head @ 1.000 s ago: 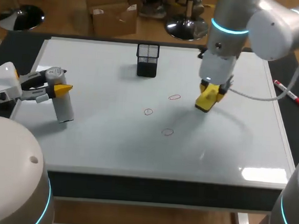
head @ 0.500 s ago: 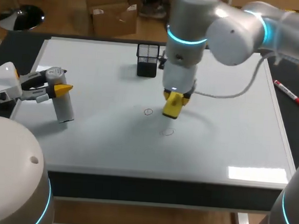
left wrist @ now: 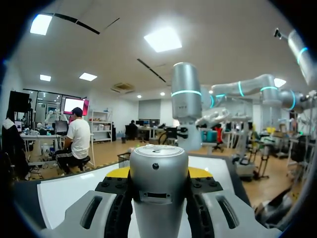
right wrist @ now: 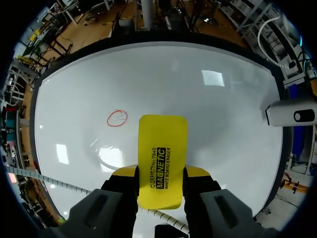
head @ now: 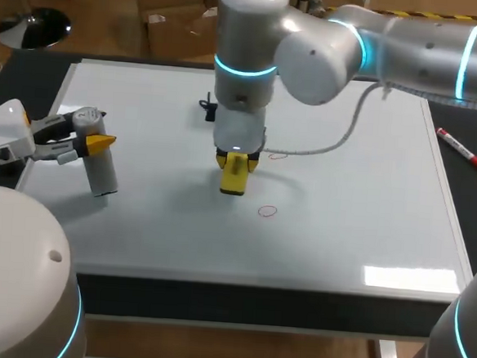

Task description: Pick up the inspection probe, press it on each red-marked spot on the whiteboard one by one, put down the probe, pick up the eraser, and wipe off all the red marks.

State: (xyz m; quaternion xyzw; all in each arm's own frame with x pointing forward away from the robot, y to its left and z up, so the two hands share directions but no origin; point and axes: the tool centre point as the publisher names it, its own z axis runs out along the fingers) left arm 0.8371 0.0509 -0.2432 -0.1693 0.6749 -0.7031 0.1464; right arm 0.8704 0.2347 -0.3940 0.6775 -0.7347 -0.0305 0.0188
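My right gripper [head: 234, 172] has come across to the middle of the whiteboard [head: 368, 204] and is shut on the yellow eraser [head: 233, 179], which points down at the board. In the right wrist view the eraser [right wrist: 162, 158] sits between the fingers of that gripper [right wrist: 161, 173], with one red circle [right wrist: 117, 118] to the left of its far end. Two red marks show from above, one [head: 267, 211] near the eraser and one [head: 278, 155] beside the arm. My left gripper [head: 94, 143] at the board's left edge is shut on the silver-white probe [head: 99, 165], seen close up [left wrist: 158, 183].
A red marker pen [head: 462, 149] lies off the board's right edge. My right arm hides the black mesh holder at the back of the board. A grey cable [head: 323, 144] hangs from the right wrist over the board.
My right arm has swept the eraser leftward from the board's right part to its middle, and it now covers the spot where the middle red circle was. The left arm has not moved.
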